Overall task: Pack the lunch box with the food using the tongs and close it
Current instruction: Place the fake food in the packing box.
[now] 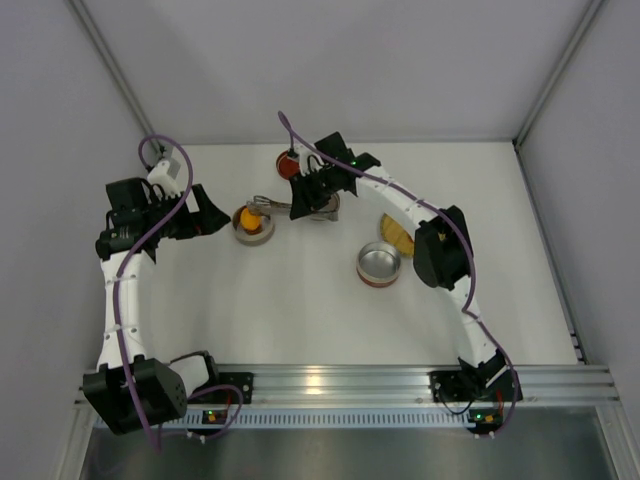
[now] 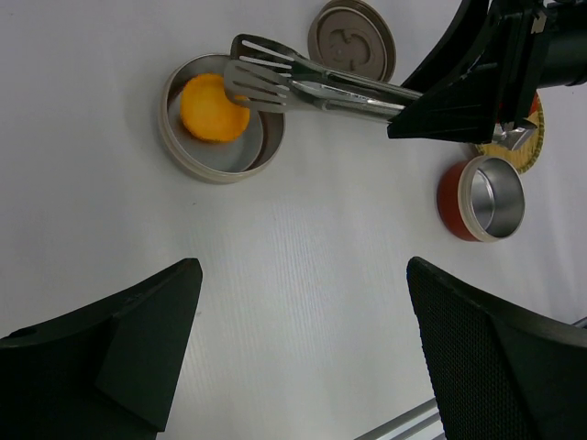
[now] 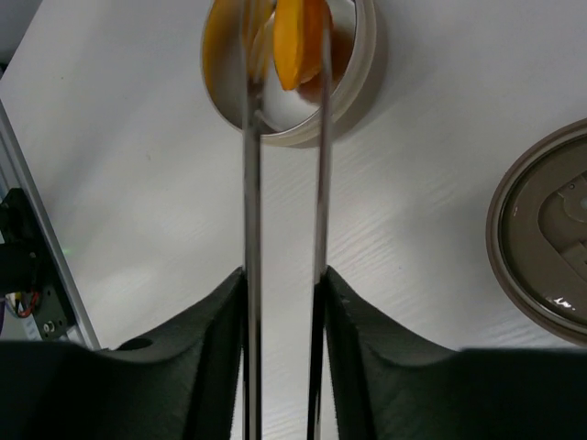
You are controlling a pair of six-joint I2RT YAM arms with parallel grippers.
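Done so far: the small round orange-yellow food piece [image 2: 213, 108] lies inside the shallow round cream-rimmed metal tin [image 2: 209, 172], so one item looks packed.
Tongs: the slim grey-silver metal tongs [image 2: 321, 87] reach over that tin's rim with their tips at the orange piece. Whether they pinch it or only stand beside it, I cannot tell.
Left to do: by my reading, the red pieces, stacking the tins and closing the box. I cannot make out the red pieces. The round yellow woven plate [image 1: 397, 233] is mostly hidden under the right arm.
Other box parts: a red-walled round tin with a bare silver inside [image 2: 451, 197] stands near the plate. Another red-sided tin [image 1: 288, 162] sits at the far side of the white bench [image 1: 300, 310], its contents too small to tell. The round grey-brown lid [image 2: 351, 37] lies flat just beyond the tongs, on no tin.
Right tool [image 3: 282, 293]: closed on the tongs, one finger against the outside of each arm.
Right arm pose: bowed out to the right, elbow over the plate, forearm reaching back left with the tongs aimed at the tin.
Left tool [image 2: 303, 275]: jaws spread wide and empty, hovering near the orange piece's tin and facing it.
Left arm pose: rising along the left edge, bent inward.
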